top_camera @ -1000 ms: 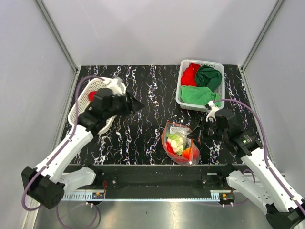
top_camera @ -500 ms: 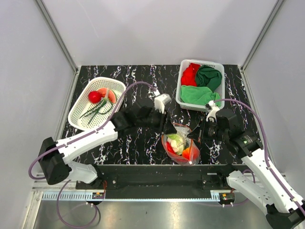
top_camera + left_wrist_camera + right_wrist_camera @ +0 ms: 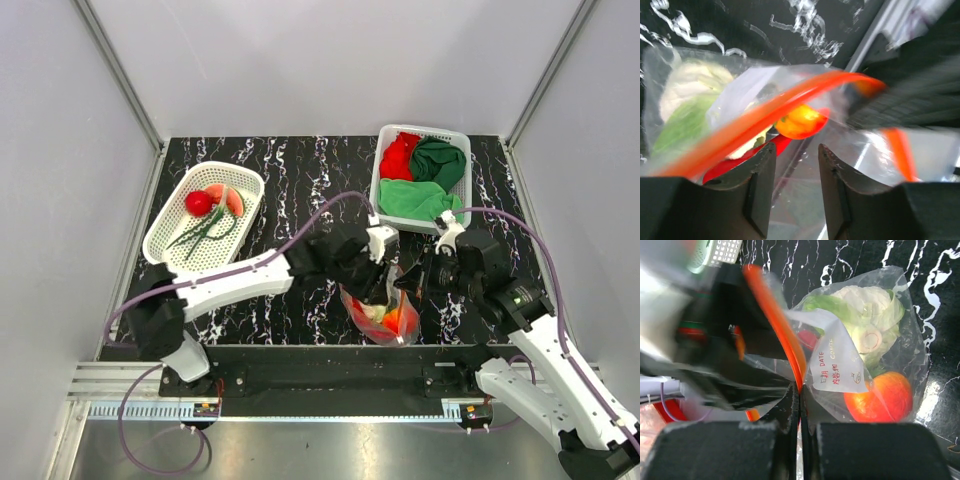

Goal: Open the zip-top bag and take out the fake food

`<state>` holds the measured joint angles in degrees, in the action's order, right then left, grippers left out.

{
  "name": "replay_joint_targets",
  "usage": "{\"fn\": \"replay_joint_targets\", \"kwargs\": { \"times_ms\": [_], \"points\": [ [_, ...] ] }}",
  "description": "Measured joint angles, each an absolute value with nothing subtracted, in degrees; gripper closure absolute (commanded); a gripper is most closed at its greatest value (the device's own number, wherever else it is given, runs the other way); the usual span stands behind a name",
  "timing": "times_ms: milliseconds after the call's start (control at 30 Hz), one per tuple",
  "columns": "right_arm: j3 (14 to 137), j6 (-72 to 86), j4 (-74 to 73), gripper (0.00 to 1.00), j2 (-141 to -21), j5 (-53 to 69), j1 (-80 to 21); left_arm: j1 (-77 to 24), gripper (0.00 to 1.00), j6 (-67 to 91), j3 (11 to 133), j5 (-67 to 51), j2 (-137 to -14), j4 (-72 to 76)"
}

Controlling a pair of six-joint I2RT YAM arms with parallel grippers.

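Emptying bag (image 3: 865,340) | my right gripper (image 3: 799,390) clamped on zip (image 3: 775,320) | left gripper (image 3: 796,150) apart at mouth, probably empty (blurry) | next: I dip in, close on food (image 3: 799,121)

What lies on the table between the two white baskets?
In the top view, only bare table lies between the left basket and the right basket; the left arm's purple cable arches over that stretch near the right one.
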<state>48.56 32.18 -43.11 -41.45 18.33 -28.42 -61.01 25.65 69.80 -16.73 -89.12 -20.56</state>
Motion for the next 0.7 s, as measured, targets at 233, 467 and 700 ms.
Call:
{"fn": "replay_joint_targets", "kwargs": {
  "times_ms": [233, 467, 700],
  "points": [
    [48.56, 35.03, -44.60, 1.00, -40.53, 13.30, -28.42, -63.53, 0.42, 23.27, 72.95, -17.82, -98.08, -20.38],
    [48.51, 38.89, -50.94, 1.00, -38.17, 6.66, -28.42, -64.95, 0.24, 22.90, 73.93, -19.68, -103.31, -17.41],
    [48.51, 40.84, -56.47, 1.00, -35.11, 2.22, -28.36, -65.65, 0.16, 23.49, 76.53, -19.40, -107.55, -15.42]
  ]
}}
